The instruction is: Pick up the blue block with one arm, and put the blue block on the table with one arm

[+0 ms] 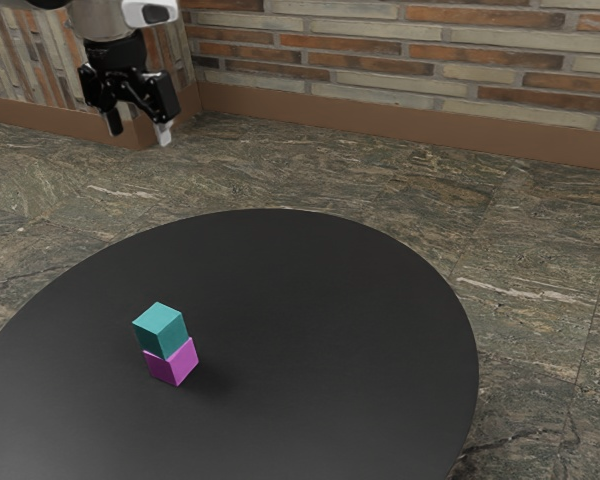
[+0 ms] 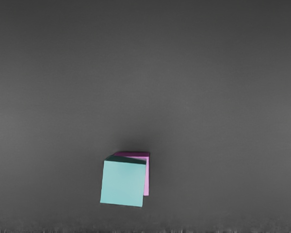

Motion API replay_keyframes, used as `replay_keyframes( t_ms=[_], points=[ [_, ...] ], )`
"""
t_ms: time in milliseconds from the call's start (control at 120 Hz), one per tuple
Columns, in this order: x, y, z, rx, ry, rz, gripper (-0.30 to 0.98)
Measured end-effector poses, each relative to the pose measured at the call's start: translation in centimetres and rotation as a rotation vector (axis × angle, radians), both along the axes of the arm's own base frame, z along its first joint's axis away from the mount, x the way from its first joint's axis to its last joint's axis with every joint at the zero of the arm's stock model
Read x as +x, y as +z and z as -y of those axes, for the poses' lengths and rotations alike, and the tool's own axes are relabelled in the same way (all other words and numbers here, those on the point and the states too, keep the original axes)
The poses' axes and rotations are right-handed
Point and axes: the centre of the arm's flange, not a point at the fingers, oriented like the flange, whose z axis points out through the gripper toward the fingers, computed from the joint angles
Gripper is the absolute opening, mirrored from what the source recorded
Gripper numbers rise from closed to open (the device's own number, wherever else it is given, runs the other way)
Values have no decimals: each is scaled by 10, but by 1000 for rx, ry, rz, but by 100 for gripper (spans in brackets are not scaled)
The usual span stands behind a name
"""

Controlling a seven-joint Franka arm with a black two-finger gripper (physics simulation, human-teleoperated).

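In the exterior view my gripper (image 1: 140,137) hangs high at the upper left, well above the table and away from the blocks; its two fingers stand apart with nothing between them. The blue block (image 1: 161,331), teal in colour, rests on top of a magenta block (image 1: 182,362), turned slightly against it. From above, in the wrist view, the blue block (image 2: 122,183) covers most of the magenta block (image 2: 146,176), whose edges show along two sides.
The round black table (image 1: 330,330) carries the two stacked blocks toward the exterior view's left. Beyond it lie a stone-patterned floor (image 1: 520,270) and a brick wall (image 1: 400,60).
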Motion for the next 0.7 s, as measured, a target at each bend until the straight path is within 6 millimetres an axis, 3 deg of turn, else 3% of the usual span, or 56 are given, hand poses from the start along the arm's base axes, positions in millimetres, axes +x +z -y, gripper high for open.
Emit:
replay_keyframes(
  t_ms=[267,342,417,525,700],
  points=[
    [-4,3,-14,-2,27,-16,69],
    [-19,74,-19,3,37,112,69],
    [-28,99,-23,5,47,152,69],
    [-31,105,-26,8,58,155,69],
    [-27,98,-31,9,68,134,69]
  ],
)
